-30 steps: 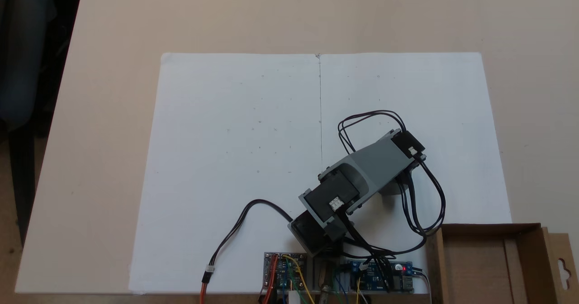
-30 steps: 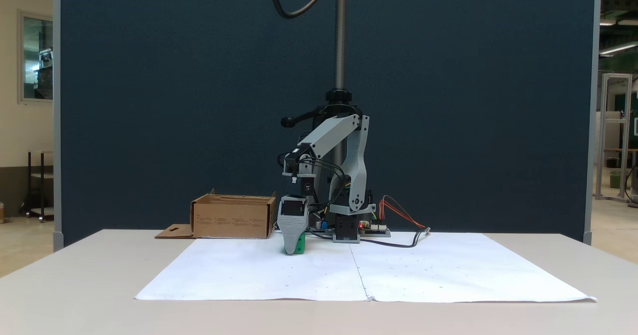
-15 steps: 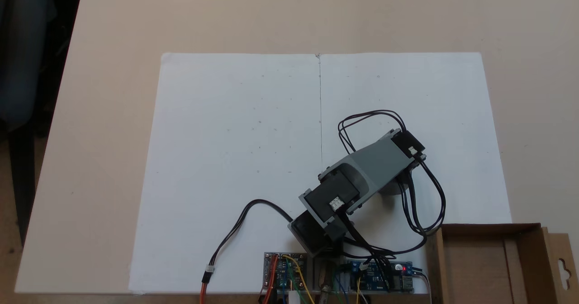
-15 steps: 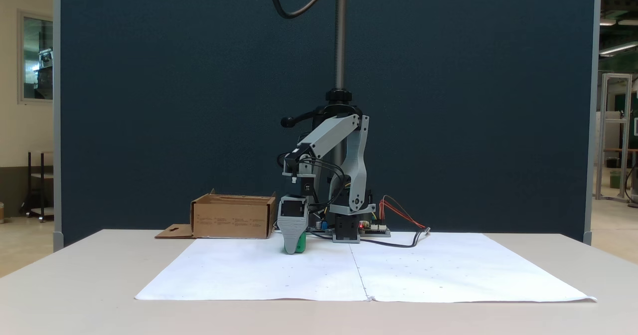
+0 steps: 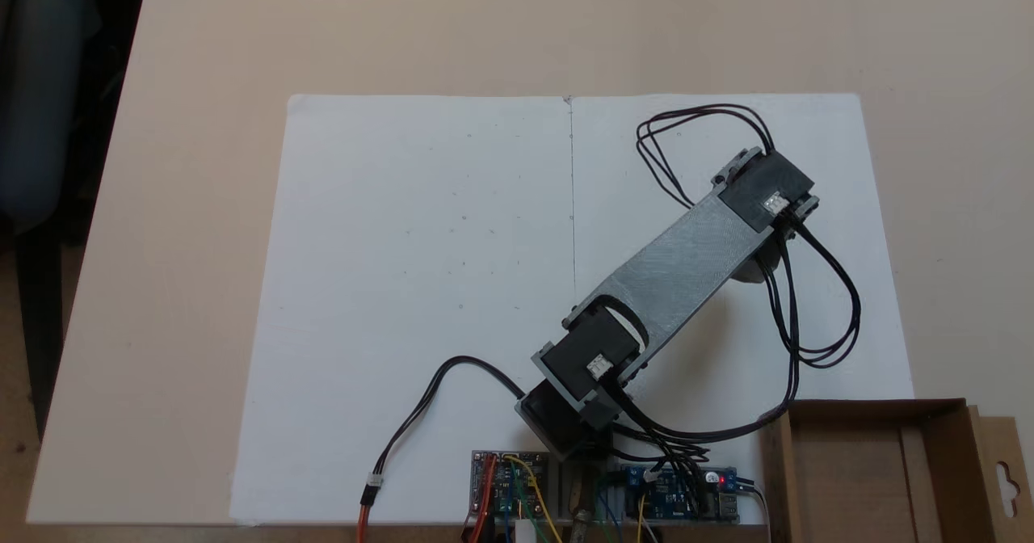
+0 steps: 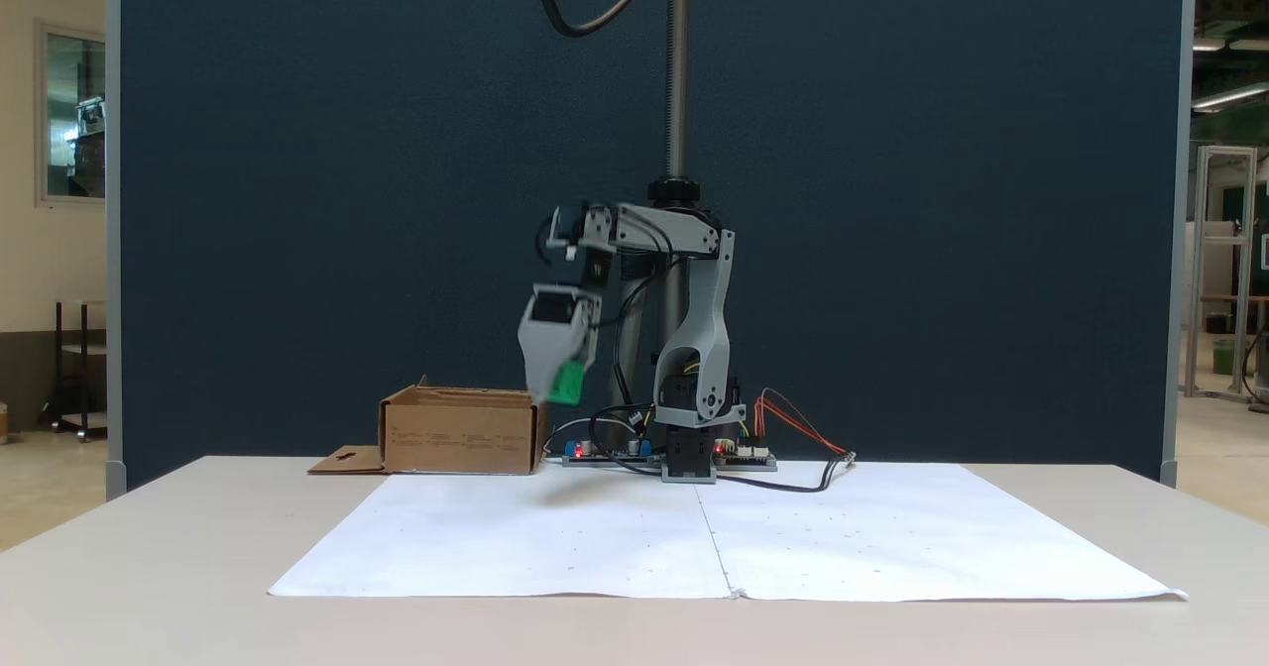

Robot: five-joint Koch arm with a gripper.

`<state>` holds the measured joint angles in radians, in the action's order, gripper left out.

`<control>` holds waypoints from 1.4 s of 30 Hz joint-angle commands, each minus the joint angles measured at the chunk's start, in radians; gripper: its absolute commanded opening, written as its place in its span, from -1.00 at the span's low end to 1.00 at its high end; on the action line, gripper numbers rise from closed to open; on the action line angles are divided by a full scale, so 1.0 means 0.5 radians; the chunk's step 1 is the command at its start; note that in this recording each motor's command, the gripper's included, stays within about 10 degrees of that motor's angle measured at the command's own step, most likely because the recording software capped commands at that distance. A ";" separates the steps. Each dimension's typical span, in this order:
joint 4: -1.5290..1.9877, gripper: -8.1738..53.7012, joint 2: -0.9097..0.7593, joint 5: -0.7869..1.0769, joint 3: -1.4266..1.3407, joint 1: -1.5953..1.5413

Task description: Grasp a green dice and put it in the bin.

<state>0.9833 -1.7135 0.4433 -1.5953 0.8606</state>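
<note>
the green dice is up in the air, pinched at the tip of the end effector, above the white paper sheet and roughly level with the top edge of the bin, just to the right of it in the side-on fixed view; it is blurred there, so its pips and exact tilt cannot be read; the end effector is closed on it, the cube showing at its lower right; judging by its look, the dice is a small hard plastic cube, light and stiff, unlikely to crush or break, yet smooth with rounded edges, so it could twist or slip out if the grip sits on a corner; the safest hold would be flat on two opposite faces, near the middle of the cube; whether that is the hold here cannot be told; in the fixed view from above, the grey arm reaches out diagonally over the right half of the paper and covers the cube; the bin sits at the lower right corner of that view, its flap with the cutout on the far right, apart from the arm's wrist; the paper lies on the beige worktop; the carry toward the bin seems to be the step in hand, with the release yet to come.
</note>
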 commanded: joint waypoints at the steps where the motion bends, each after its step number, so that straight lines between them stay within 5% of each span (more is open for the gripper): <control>1: 0.055 -0.36 -0.095 -0.267 0.178 0.138; 19: -0.092 -0.36 0.166 -0.598 0.543 1.411; 42: -0.626 -0.36 0.647 -0.595 0.565 1.982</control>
<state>0.7440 -1.3637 0.1963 -1.3622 1.8285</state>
